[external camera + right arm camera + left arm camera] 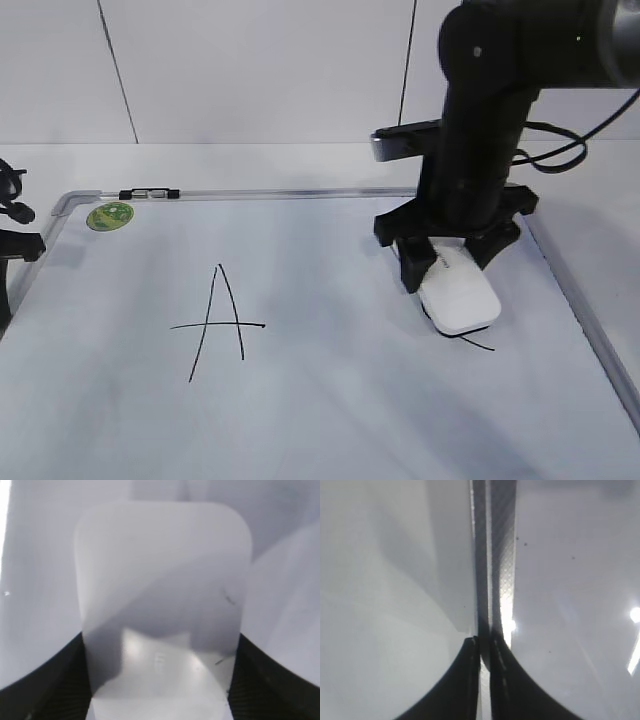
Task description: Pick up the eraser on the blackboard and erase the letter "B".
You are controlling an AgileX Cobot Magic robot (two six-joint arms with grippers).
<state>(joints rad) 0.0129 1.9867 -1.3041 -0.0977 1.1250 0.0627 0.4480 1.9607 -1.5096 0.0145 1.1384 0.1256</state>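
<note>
White eraser (459, 292) sits pressed on the board (330, 420) right of the A (220, 322), gripped by the right tool (445, 268); a black stroke (478, 343), perhaps a letter's remnant, shows beside it. Left tool (485, 645) has its jaws together.

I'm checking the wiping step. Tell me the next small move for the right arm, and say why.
Probably a short move right, toward the board's right frame. The right gripper is shut on the white rounded plastic eraser, which lies flat on the white dry-erase board with the silver frame, and a thin curved black marker stroke shows just beyond the eraser's near end.
</note>
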